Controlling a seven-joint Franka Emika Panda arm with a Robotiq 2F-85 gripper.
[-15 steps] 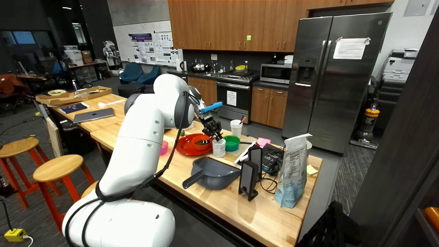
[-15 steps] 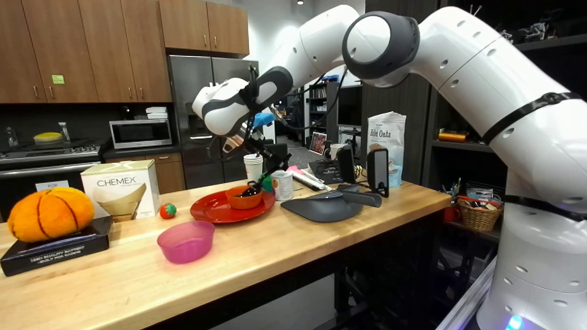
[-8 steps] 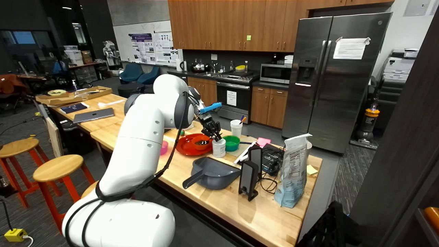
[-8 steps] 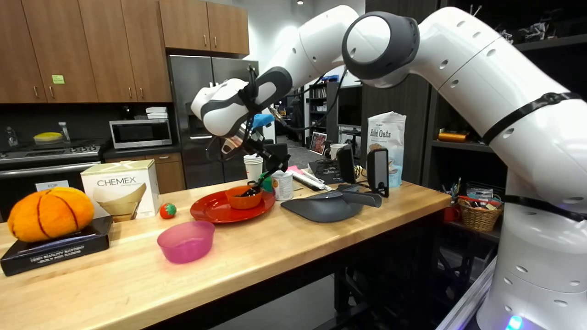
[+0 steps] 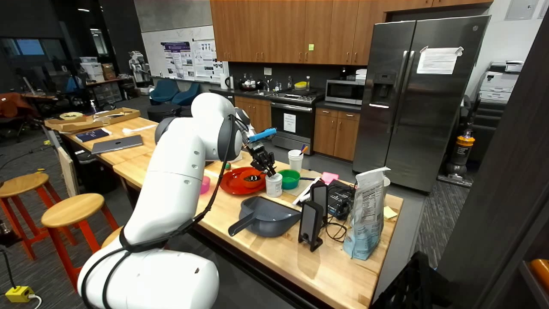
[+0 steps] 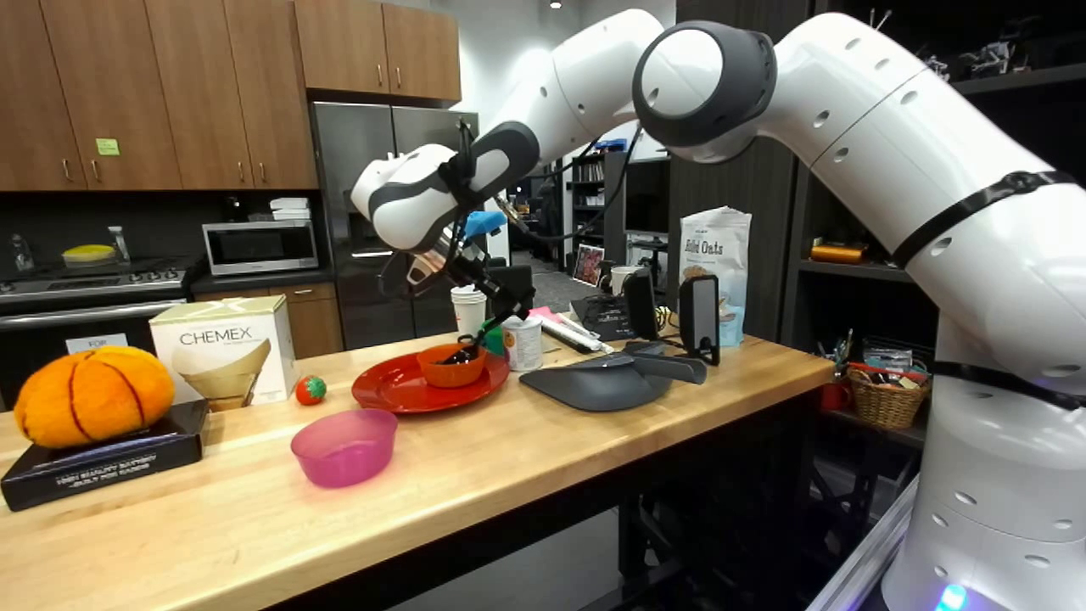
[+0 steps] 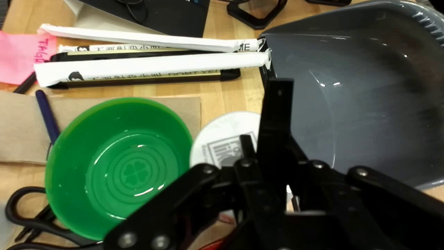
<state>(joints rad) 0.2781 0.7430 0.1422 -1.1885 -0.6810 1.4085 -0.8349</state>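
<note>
We note the hand clamped on a black spoon, by its handle. Likely light, stiff, slick; we favour gripping there.

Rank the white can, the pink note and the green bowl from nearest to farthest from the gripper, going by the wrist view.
1. White can: nearest, its lid partly hidden behind the gripper.
2. Green bowl: left of the can in that view.
3. Pink note: farthest, at the upper left edge.
</note>
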